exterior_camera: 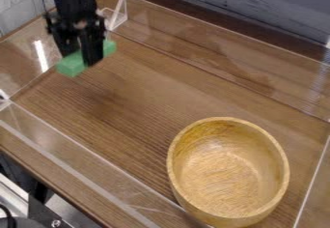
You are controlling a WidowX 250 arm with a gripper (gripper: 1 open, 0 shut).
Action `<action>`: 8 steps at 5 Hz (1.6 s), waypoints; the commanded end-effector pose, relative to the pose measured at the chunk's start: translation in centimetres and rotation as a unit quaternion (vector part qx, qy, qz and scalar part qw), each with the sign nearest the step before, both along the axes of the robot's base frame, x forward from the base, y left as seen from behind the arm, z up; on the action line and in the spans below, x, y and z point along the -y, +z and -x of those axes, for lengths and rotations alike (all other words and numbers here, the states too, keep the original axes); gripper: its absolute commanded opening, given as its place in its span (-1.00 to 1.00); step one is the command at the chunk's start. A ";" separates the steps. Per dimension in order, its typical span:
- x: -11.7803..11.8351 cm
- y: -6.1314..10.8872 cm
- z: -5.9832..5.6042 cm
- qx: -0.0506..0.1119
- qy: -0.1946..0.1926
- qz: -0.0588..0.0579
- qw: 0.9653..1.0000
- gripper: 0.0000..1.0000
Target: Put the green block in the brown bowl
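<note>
Jaws grip green block (77,60); brown bowl (230,171) well apart.

Legible text: none. No lettering, label, brand mark, number or sign can be read on any surface in view.

You have a dark wood-grain bench (154,106) filling most of the view, its grain running diagonally from upper left to lower right. Clear plastic walls (219,24) stand along its edges and catch pale glare. A small clear panel (119,12) leans at the far left corner. Behind the far wall you see a grey wood-plank backdrop (258,0). Black equipment (52,213) sits at the bottom left, too cropped to identify.
</note>
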State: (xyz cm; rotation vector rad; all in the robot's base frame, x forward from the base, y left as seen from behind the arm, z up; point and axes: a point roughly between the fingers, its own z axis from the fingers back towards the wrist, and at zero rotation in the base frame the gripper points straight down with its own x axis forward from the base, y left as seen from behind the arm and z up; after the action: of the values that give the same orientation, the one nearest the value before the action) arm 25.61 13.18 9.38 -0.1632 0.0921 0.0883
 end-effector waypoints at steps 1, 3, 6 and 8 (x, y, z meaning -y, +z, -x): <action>3.8 3.9 -0.5 0.028 -0.001 -0.012 1.000 -1.00; 13.8 4.2 0.9 0.025 -0.059 -0.003 0.998 -1.00; 28.3 1.1 4.6 0.035 -0.121 -0.011 0.992 -1.00; 27.5 3.1 5.6 0.050 -0.103 -0.015 0.993 -1.00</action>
State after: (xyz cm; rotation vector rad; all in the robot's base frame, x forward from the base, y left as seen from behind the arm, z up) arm 19.26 -14.09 11.01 -0.1014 0.0596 -0.1253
